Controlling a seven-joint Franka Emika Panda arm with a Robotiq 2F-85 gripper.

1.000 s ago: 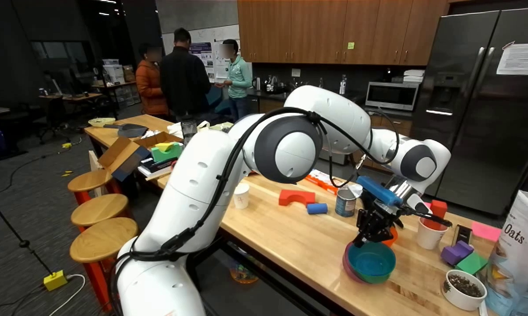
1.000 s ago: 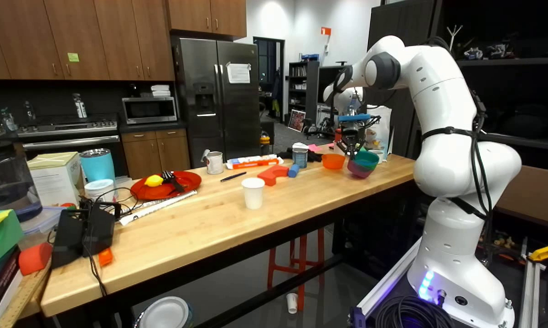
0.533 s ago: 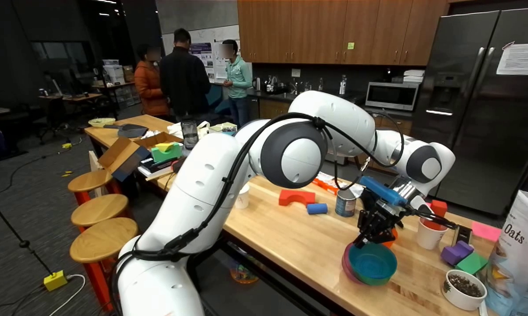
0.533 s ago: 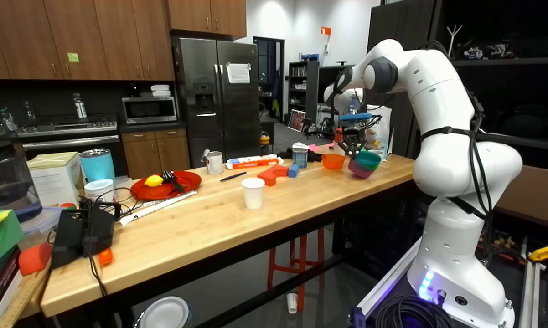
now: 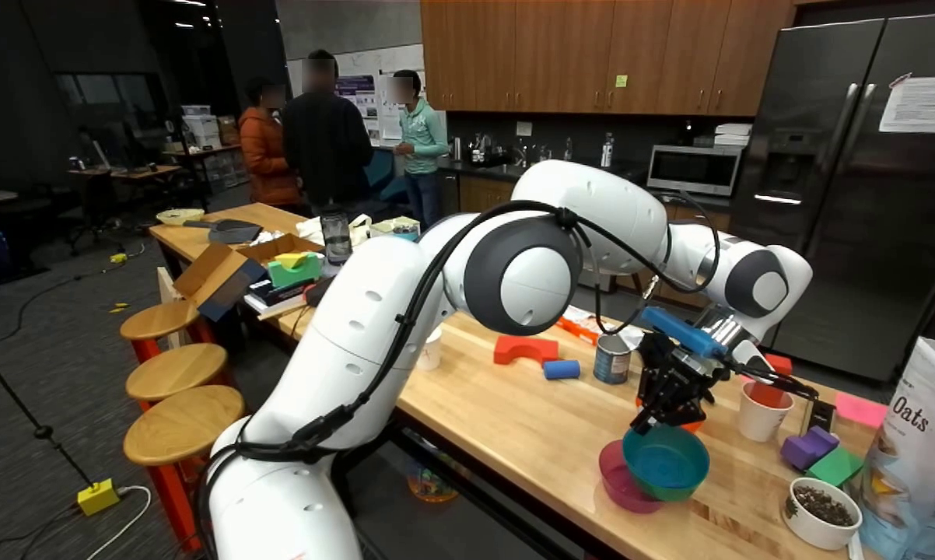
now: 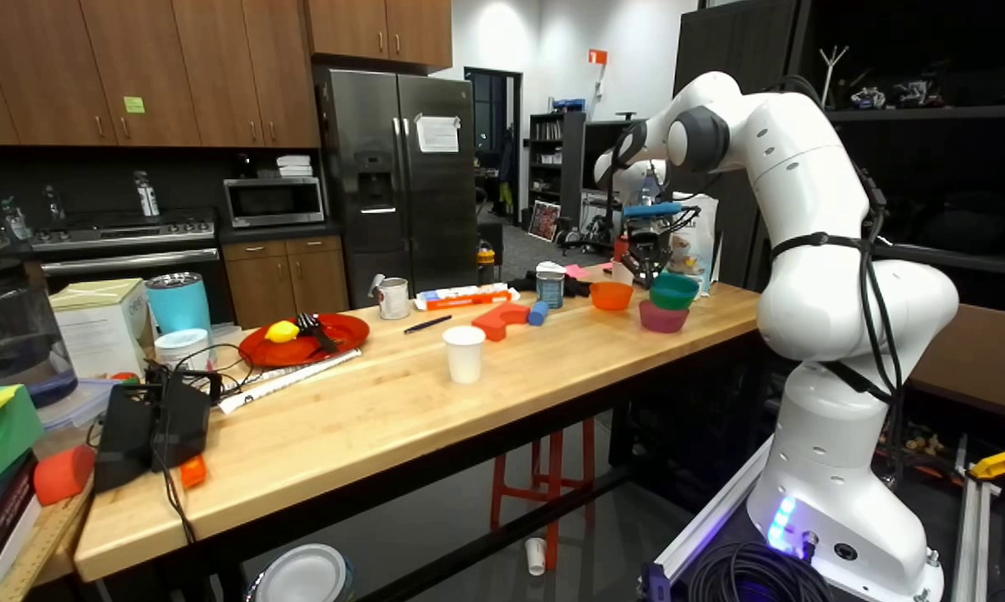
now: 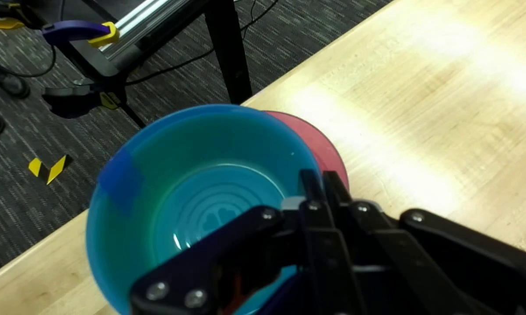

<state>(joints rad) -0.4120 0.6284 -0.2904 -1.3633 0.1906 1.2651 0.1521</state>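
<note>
Wrist view: with clenched hand (image 7: 320, 175), grips a teal bowl (image 7: 201, 192), probably light, stiff and slippery, by its thin rim, likely the surest place to hold.

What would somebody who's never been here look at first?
Probably the big white robot arm arched over the wooden table. Next, its black pincer holding a teal bowl by the rim, close to a pink bowl. Then, on the left of an exterior view, a bright red plate with something yellow on it.
</note>
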